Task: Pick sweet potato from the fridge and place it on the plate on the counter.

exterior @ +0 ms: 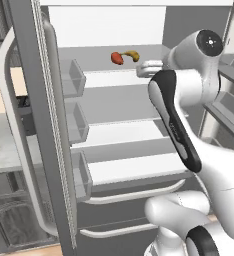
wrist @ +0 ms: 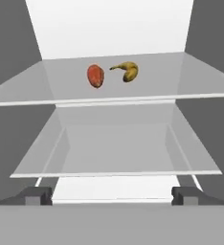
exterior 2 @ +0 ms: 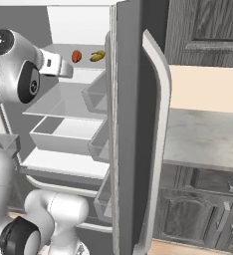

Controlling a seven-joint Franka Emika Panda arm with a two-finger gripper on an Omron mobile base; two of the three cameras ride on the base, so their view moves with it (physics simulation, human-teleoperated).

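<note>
The fridge (exterior: 54,150) stood with both doors swung wide, its white interior and glass shelves exposed. On the top shelf (wrist: 56,86), toward the back, lay the sweet potato (wrist: 95,75), a reddish-orange lump, with a yellow-brown banana (wrist: 128,71) just beside it, the two apart and not touching. In the left base view the sweet potato (exterior: 117,58) sat left of the banana (exterior: 133,54), and the right base view showed the same pair, sweet potato (exterior 2: 76,56) and banana (exterior 2: 97,56). The gripper (wrist: 112,195) was held in front of that shelf and well short of the sweet potato, its two dark fingers (wrist: 36,195) spread far apart with nothing between them. To the right of the fridge ran the counter (exterior 2: 208,134), pale marbled stone over dark cabinets (exterior 2: 188,214).
</note>
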